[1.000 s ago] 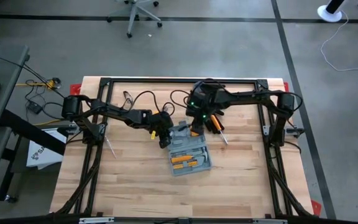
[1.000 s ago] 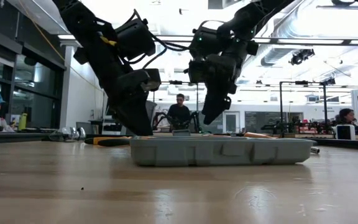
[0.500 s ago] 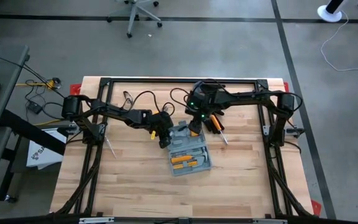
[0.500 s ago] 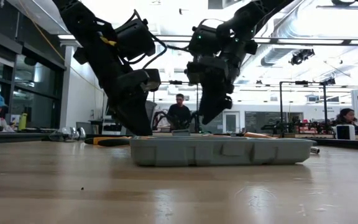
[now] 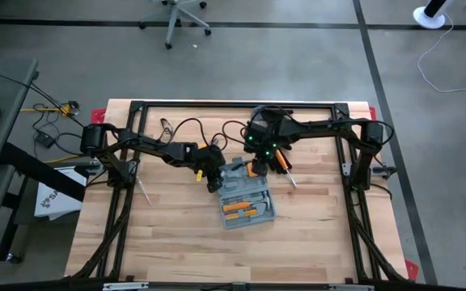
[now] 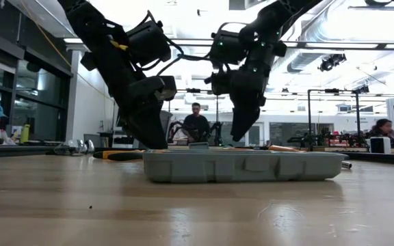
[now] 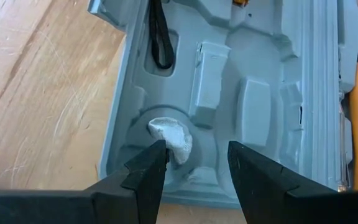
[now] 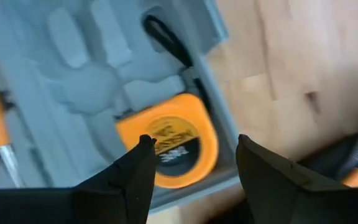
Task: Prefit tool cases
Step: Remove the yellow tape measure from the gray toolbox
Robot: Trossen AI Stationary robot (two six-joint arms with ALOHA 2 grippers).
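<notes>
Overhead, both open grippers (left (image 5: 214, 183), right (image 5: 255, 168)) crowd case (image 5: 246, 202) edge.

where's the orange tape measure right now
The orange tape measure lies in a recess at one end of the open grey tool case, mid-table in the high view, directly below the open right tool.

The open grey tool case (image 5: 246, 200) lay near the middle of the wooden worktop (image 5: 176, 242) (orange-handled tools inside). The left hand (image 5: 214, 183) hovered at its left corner; the right hand (image 5: 255, 168) hung over its far end.
</notes>
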